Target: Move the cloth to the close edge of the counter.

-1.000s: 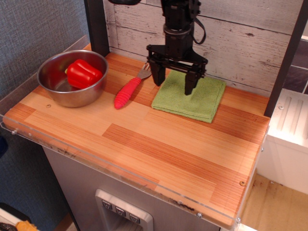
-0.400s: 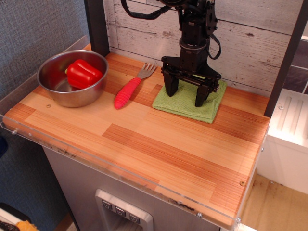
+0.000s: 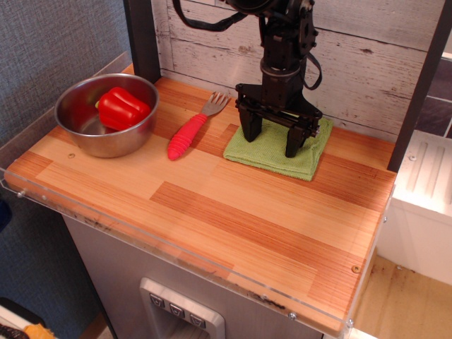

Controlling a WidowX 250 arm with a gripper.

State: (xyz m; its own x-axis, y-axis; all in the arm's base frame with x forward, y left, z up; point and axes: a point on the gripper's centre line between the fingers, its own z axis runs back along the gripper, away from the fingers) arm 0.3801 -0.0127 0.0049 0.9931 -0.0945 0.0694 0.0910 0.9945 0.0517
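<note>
Toward the far right of the counter (image 3: 212, 212), close to the whitewashed plank wall (image 3: 367, 56), lies the folded light-green cloth (image 3: 272, 152), flat on the striped wood and well apart from the near acrylic-edged rim. Directly above it stands the black gripper (image 3: 272, 143), pointing straight down with its two fingers spread wide; one fingertip (image 3: 251, 134) comes down at the cloth's left part and the other sits on its middle, both at or touching the terry surface, with nothing pinched between them. Green fabric shows between the fingers and past them to the right and front. Left of the cloth, just beside its edge, rests a fork with a red ribbed handle (image 3: 189, 134). Farther left, a steel bowl (image 3: 106, 138) holds a red bell pepper (image 3: 121, 107).
</note>
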